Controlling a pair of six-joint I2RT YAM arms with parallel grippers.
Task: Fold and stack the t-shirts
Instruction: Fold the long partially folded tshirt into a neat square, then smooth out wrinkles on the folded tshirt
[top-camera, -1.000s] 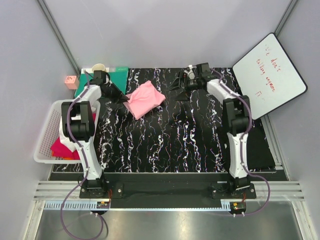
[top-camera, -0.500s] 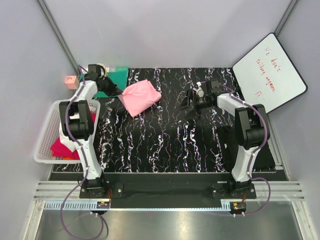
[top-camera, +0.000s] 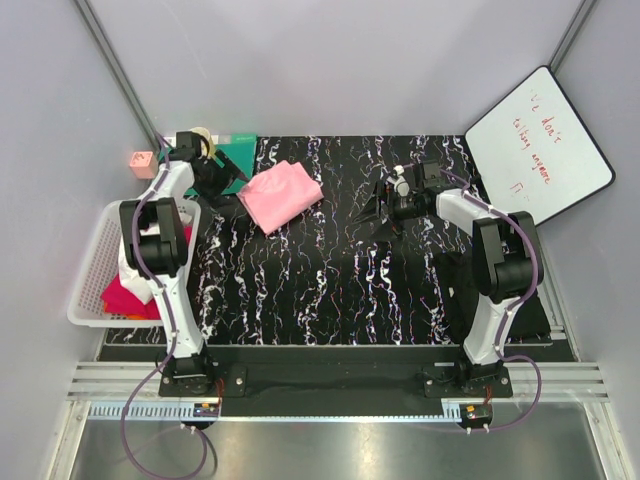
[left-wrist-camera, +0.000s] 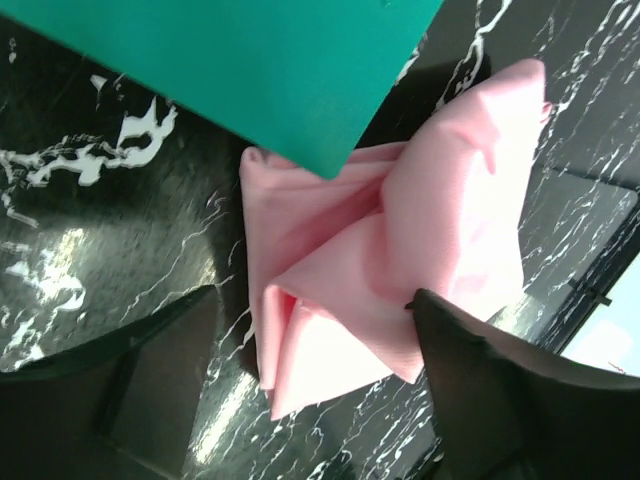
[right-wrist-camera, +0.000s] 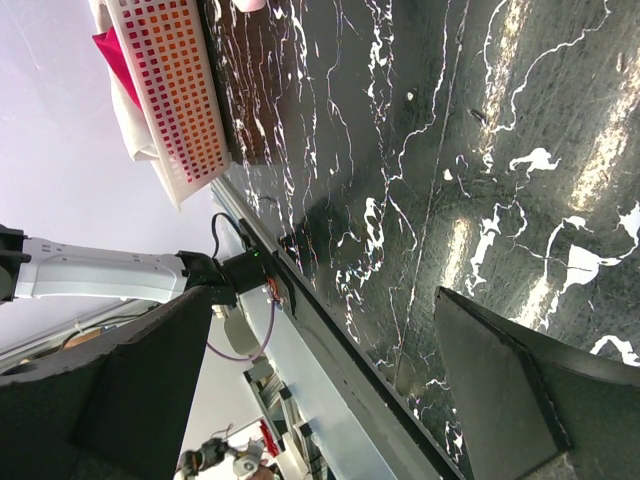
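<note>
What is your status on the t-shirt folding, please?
Left hand open by folded light pink t-shirt. Right hand open, empty. Magenta t-shirt in basket. Green mat beside the pink one.

Two slim robot arms: the left arm (top-camera: 178, 300) and right arm (top-camera: 480, 310) have white shells, black joints and black bases (top-camera: 190, 372). Thin purple cables (top-camera: 128, 420) loop from each base. The left gripper (left-wrist-camera: 315, 340) and right gripper (right-wrist-camera: 320, 380) carry dark, wedge-shaped fingers (left-wrist-camera: 500, 400), apparently matte.
</note>
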